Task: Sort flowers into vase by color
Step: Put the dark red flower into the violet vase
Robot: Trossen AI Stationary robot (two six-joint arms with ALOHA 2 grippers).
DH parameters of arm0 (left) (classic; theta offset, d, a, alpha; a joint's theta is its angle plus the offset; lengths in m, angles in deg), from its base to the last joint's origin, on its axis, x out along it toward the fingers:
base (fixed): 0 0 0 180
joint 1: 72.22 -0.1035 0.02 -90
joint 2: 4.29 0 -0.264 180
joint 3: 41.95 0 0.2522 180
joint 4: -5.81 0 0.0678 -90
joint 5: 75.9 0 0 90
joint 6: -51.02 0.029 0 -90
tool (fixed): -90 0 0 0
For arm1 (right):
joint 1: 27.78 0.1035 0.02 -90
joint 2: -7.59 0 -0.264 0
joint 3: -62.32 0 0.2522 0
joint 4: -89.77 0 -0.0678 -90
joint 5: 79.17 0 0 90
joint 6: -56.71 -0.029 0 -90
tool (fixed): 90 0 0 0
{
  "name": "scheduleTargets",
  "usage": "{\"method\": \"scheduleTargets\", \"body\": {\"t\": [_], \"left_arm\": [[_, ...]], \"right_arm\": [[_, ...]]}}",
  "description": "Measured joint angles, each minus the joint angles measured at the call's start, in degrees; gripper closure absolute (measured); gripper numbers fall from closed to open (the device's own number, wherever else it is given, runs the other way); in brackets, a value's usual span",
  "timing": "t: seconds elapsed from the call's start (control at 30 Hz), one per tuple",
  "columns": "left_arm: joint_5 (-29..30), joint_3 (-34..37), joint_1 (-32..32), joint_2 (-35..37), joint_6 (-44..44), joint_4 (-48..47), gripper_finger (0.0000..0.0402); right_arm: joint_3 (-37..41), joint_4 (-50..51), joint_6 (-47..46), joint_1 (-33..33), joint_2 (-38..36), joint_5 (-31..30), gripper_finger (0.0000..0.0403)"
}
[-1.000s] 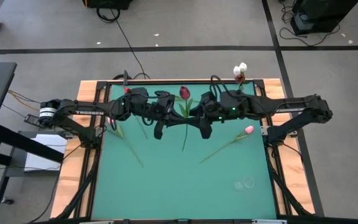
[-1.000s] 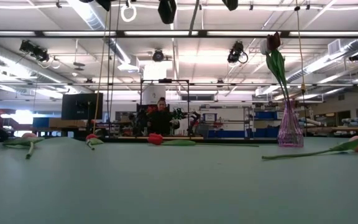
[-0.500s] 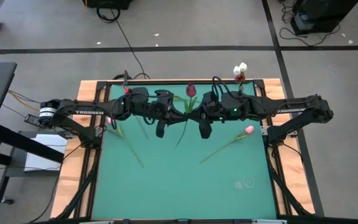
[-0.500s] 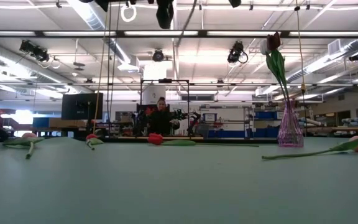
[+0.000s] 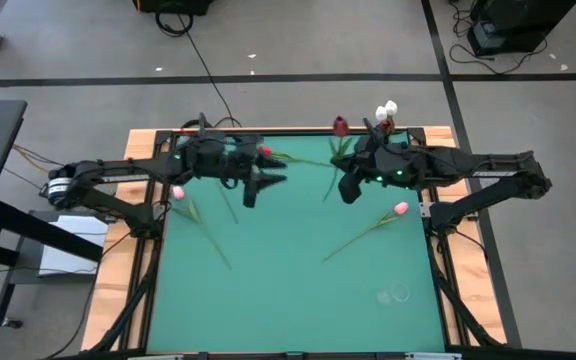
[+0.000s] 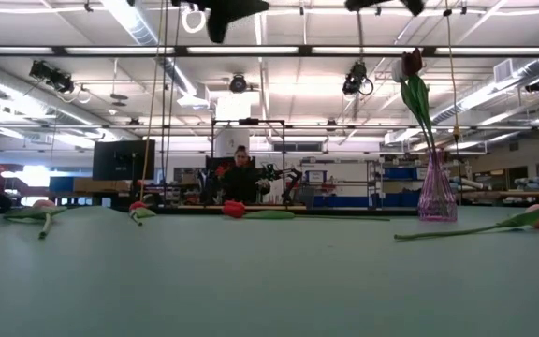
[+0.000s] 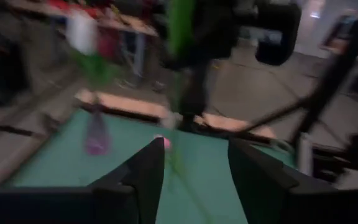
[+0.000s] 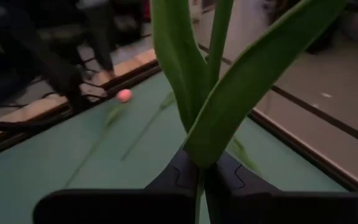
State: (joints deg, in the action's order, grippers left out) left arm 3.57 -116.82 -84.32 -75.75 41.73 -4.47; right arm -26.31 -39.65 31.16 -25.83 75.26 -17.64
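Note:
My right gripper (image 5: 347, 189) is shut on a dark red tulip (image 5: 341, 127), held in the air near the far right of the table. The tulip's head is close to the clear vase (image 6: 435, 192), which holds white and dark red flowers (image 5: 386, 112). My left gripper (image 5: 260, 189) hovers open and empty over the far middle of the green mat. Lying flat on the mat are a pink tulip (image 5: 400, 208) at the right, a pink one (image 5: 178, 192) at the left, and a red one (image 5: 265, 152) at the far side. My right gripper pinches the dark red tulip's green stem and leaf bases (image 8: 199, 157) between its two fingers, well below the head. The fingers lie across the stem. The tulip is lifted clear of the table, its leaves (image 8: 178, 62) fanning out beyond the fingertips.
A wooden frame (image 5: 146, 140) borders the mat. A small clear object (image 5: 396, 294) lies near the front right. A person stands far behind the table (image 6: 241, 178). The near half of the mat (image 5: 288, 300) holds only that object.
The dark red tulip has passed from my left gripper to my right. The right gripper shut on the stem, and the left gripper opened and drew back toward the table's left. The right gripper then carried the tulip toward the far right, near the vase.

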Motion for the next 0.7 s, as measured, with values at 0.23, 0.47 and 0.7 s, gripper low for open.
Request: {"method": "scheduleTargets", "body": {"t": [0.23,0.47,0.7], "left_arm": [[0.42,2.18,-1.39,9.73,3.25,-1.90,0.0212],[-0.67,2.82,0.51,12.33,3.52,-2.31,0.0212],[-0.82,2.84,1.99,12.33,4.89,-2.39,0.0212]], "right_arm": [[0.00,5.93,-0.25,0.00,-5.08,-4.28,0.0387],[0.00,13.18,0.20,-0.36,-10.63,-9.02,0.0387],[0.00,26.71,-4.68,-3.71,-15.17,-15.32,0.0387]]}}
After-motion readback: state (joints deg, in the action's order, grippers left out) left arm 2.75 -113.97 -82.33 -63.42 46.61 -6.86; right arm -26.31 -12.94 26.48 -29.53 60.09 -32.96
